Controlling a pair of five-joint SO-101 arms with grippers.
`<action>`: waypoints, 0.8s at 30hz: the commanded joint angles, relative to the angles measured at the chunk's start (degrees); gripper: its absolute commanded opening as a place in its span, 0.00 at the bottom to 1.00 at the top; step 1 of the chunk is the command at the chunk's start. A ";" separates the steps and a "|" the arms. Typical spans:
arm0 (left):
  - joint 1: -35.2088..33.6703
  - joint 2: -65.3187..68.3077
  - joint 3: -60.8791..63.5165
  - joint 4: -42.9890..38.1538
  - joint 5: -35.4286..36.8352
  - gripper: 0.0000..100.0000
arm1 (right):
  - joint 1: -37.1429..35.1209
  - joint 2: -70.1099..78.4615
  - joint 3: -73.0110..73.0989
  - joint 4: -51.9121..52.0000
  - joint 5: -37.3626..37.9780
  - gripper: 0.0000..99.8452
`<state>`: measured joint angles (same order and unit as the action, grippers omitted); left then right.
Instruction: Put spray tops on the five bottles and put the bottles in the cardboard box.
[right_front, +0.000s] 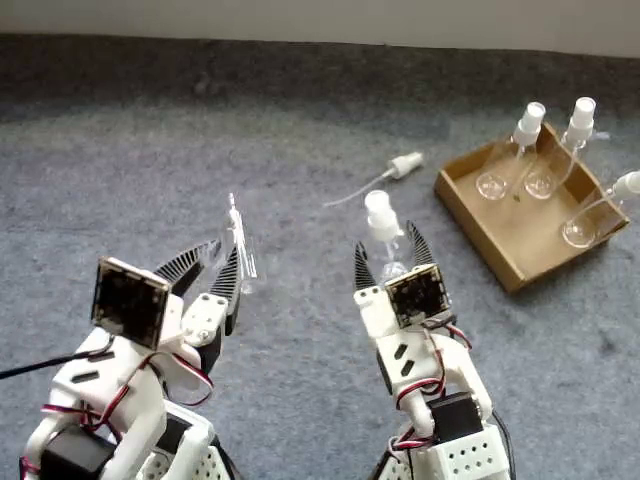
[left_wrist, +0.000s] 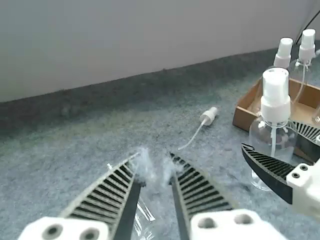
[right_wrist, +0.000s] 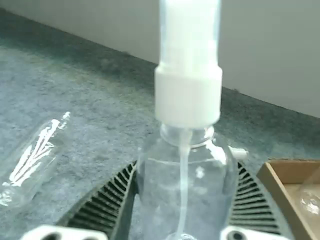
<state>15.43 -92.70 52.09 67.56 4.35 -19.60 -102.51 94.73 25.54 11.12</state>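
My left gripper (right_front: 226, 250) (left_wrist: 154, 160) is raised over the carpet at the left, shut on a clear bottle (right_front: 240, 235) (right_wrist: 35, 150) that has no top and points away from the arm. At the centre, my right gripper (right_front: 385, 238) (right_wrist: 186, 170) is shut on an upright bottle (right_front: 392, 265) (left_wrist: 272, 135) (right_wrist: 185, 190) that wears a white spray top (right_front: 380, 212) (right_wrist: 189, 95). A loose spray top (right_front: 405, 165) (left_wrist: 209, 116) with its thin tube lies on the carpet beyond it. The cardboard box (right_front: 480, 235) (left_wrist: 245, 112) at the right holds three capped bottles (right_front: 545, 180).
Grey carpet (right_front: 150, 150) covers the table, with open room at the far left and centre. A pale wall (left_wrist: 125, 35) runs along the far edge. The box lies just right of my right gripper.
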 joint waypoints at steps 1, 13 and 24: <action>-2.68 -2.68 2.33 -0.09 -0.44 0.03 | 4.62 0.75 -6.64 0.13 -2.46 0.21; -12.09 -12.44 16.84 0.26 -0.35 0.03 | 20.53 24.75 -27.03 -0.31 -2.64 0.21; -12.44 -12.09 25.89 0.35 -0.35 0.04 | 30.11 50.86 -32.84 -24.13 -2.73 0.21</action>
<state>3.30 -104.22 77.05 67.56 4.35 8.09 -57.23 65.89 9.01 8.92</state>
